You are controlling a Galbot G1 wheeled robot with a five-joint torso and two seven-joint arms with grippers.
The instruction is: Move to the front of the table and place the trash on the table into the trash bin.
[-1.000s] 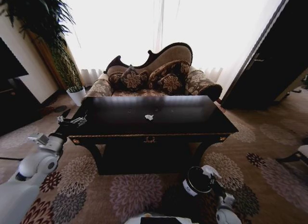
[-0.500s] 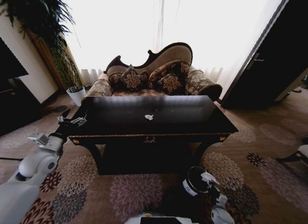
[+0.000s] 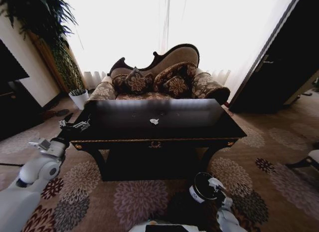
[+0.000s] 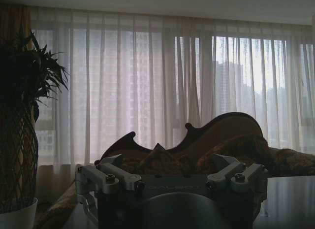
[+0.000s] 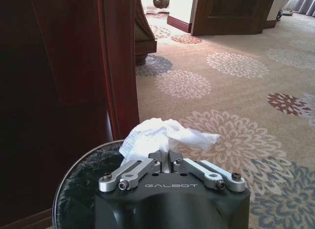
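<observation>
The dark glossy table [image 3: 199, 126] stands straight ahead, with one white paper wad of trash [image 3: 154, 121] near the middle of its top. On the carpet below its front right stands the black trash bin [image 3: 198, 192], whose rim [image 5: 74, 172] lies under my right gripper [image 3: 215, 183]. That gripper [image 5: 166, 157] is shut on another white paper wad [image 5: 160, 134], held just above the bin's mouth. My left gripper [image 3: 75, 125] hovers open by the table's front left corner, and its fingers [image 4: 106, 174] are spread with nothing between them.
A patterned sofa [image 3: 159, 80] stands behind the table. A white plant pot [image 3: 79, 98] and a tall plant sit at the back left, a dark cabinet [image 3: 15, 107] at the left, a dark door [image 3: 279, 67] at the right. Flowered carpet surrounds the bin.
My right gripper, with the paper wad in it, has shifted slightly lower and nearer over the bin. The left arm and the table's wad have not moved.
</observation>
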